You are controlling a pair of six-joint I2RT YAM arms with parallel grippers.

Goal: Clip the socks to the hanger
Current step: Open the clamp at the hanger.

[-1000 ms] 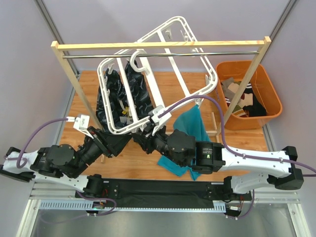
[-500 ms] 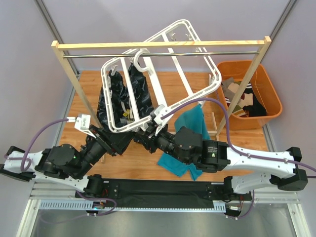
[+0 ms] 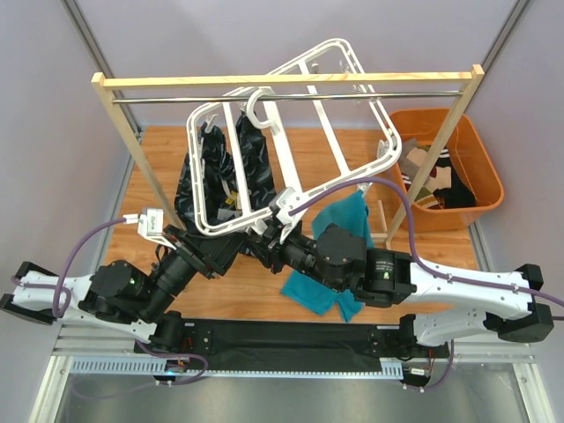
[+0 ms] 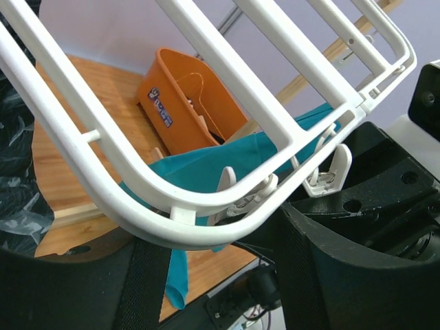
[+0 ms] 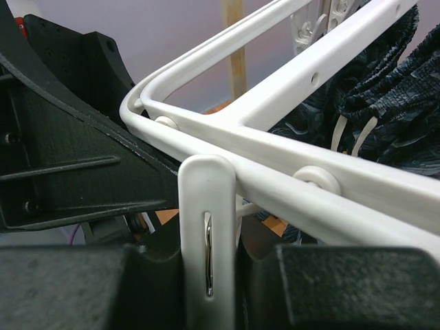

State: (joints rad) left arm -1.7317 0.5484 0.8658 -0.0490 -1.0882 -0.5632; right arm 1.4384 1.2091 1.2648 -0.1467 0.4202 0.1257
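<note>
Nothing legible in any of the views. On the outer side wall of the orange bin (image 4: 180, 132), a small blue-and-white sticker (image 4: 159, 104), with print too blurred to read. On the black housing of the right arm (image 3: 458, 286), a tiny green-and-white label (image 3: 371, 280), also too small to make out. No clear number, brand or sign elsewhere.

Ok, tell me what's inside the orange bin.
The orange bin holds a loose heap of socks, beige, black and striped. The wooden rack's post crosses over it and hides part of the heap; whatever lies beneath the top socks is covered.
</note>
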